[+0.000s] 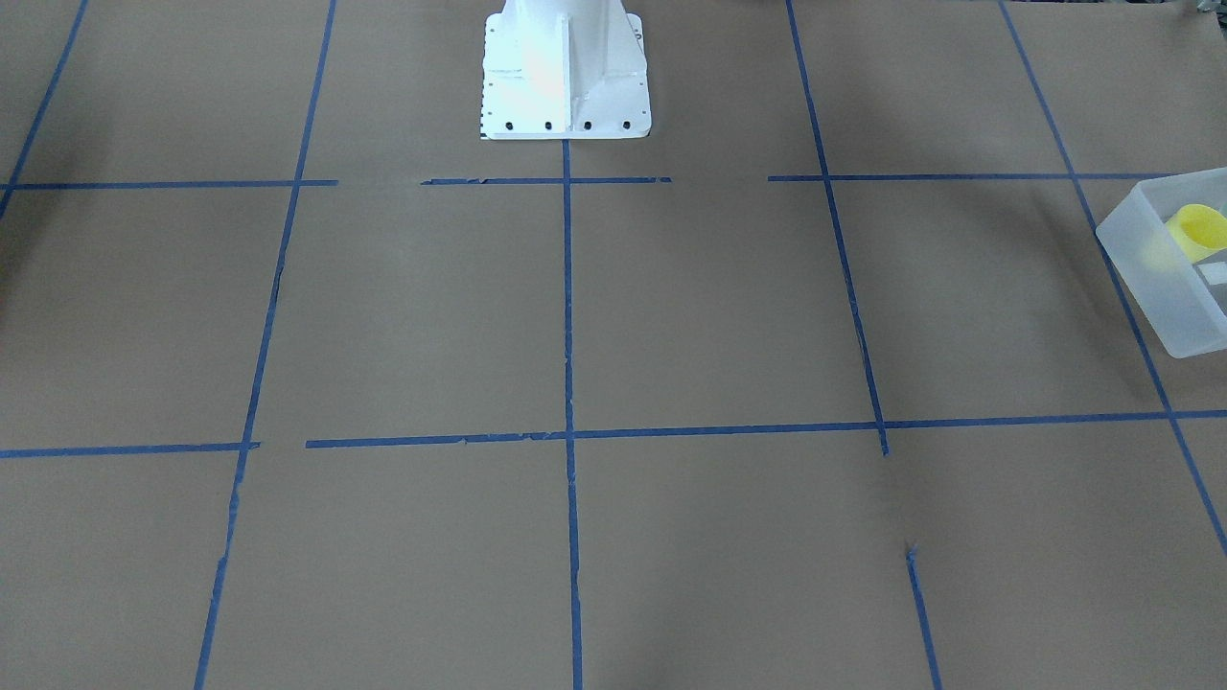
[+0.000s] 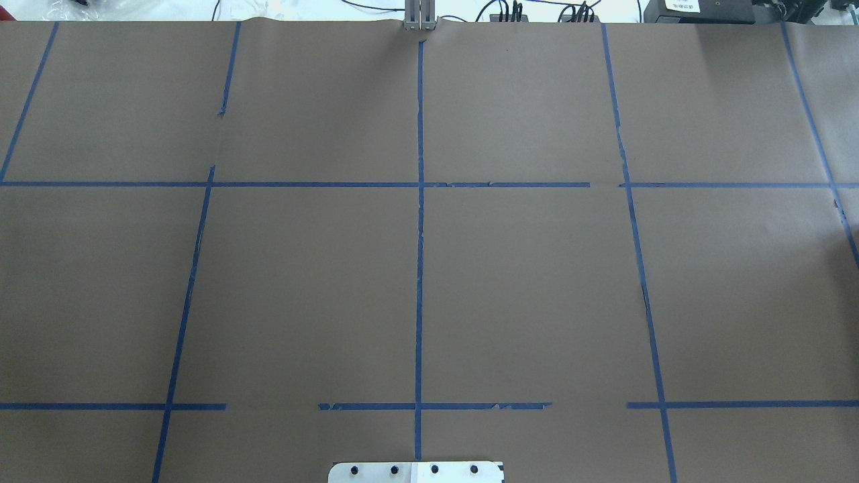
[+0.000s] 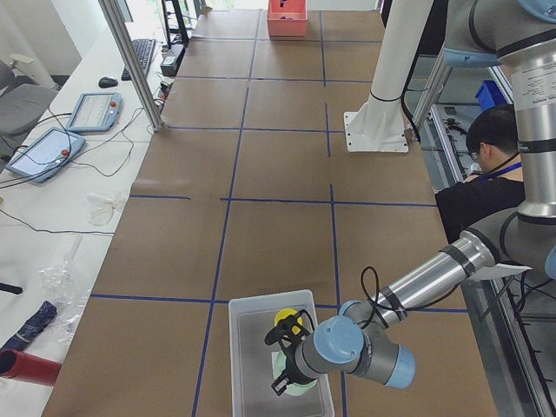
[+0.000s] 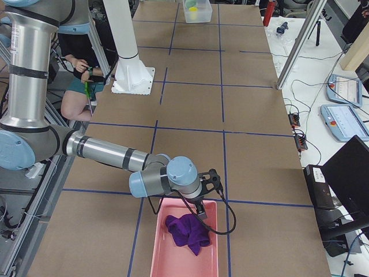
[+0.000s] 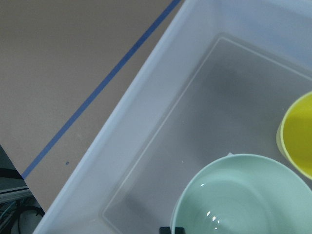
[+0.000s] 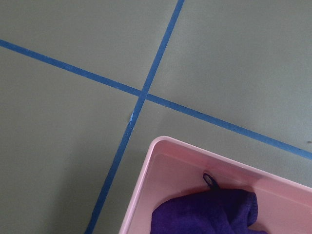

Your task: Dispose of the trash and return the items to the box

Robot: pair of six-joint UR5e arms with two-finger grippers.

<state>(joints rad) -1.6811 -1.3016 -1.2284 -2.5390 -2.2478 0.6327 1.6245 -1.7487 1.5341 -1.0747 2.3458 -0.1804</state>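
Note:
The translucent box [image 3: 236,365] stands at the table's left end, under my left arm. In the left wrist view the box [image 5: 146,112] holds the mint-green bowl [image 5: 248,195] upright and the yellow cup [image 5: 297,136] beside it. The front view shows the box [image 1: 1145,278] at the right edge with the cup [image 1: 1200,230] upright. My left gripper [image 3: 282,369] hangs over the bowl [image 3: 300,388], close to the cup [image 3: 287,320]; its jaws are nearly closed. My right gripper [image 4: 203,202] hangs over a pink tray; I cannot tell its state.
The pink tray [image 4: 164,254] at the table's right end holds a purple rag [image 4: 187,231], also in the right wrist view [image 6: 209,212]. The white robot base [image 1: 566,77] stands at the table's middle edge. Blue tape lines cross the brown table. An operator sits behind the robot.

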